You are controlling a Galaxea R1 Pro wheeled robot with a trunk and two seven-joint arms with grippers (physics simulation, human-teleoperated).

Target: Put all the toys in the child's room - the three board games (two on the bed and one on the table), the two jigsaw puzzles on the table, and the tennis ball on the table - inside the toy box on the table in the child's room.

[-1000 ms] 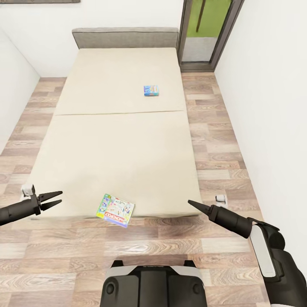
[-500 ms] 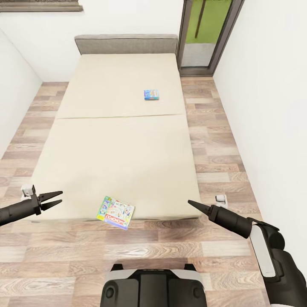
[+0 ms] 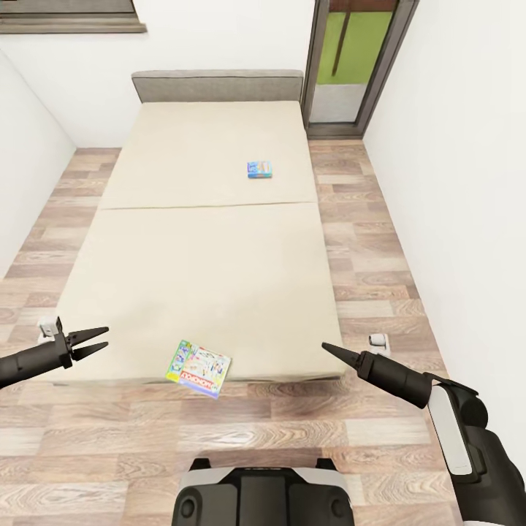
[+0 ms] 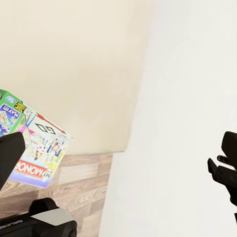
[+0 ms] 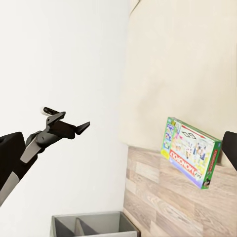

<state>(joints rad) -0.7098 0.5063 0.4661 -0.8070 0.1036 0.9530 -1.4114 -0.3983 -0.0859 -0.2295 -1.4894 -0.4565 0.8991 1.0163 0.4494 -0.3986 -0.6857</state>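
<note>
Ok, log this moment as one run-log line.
phase: facing bed | left end effector: open, empty | right end effector: open, empty | Monopoly box: overhanging bed's near edge | blue game box: far half

You face the bed [image 3: 197, 277] from its foot end, its grey headboard [image 3: 217, 85] at the far wall. A Monopoly box [image 3: 198, 367] lies at the bed's near edge, one corner overhanging the floor [image 3: 109, 438]. A small blue box [image 3: 259, 169] sits on the bed's far section, toward the window [image 3: 351, 62]. Your left end effector [image 3: 89, 343] hovers spread apart off the bed's near left corner; your right end effector [image 3: 334, 352] points at its near right corner, tips apart.
</note>
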